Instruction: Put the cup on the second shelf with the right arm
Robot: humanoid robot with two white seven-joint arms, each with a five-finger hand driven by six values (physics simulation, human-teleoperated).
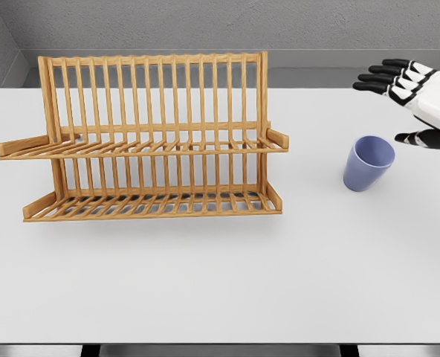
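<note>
A blue-violet cup (368,163) stands upright on the white table (220,282), right of the middle. A wooden two-tier dish rack (149,141) stands at the left, with an upper shelf (146,147) and a lower shelf (153,205), both bare. My right hand (406,104) hovers at the right edge, above and to the right of the cup, fingers spread and the thumb pointing toward the cup. It holds nothing and does not touch the cup. The left arm is out of sight.
A grey wall runs behind the table. Bare tabletop stretches between the rack and the cup and along the whole front. The table's front edge lies near the bottom of the picture.
</note>
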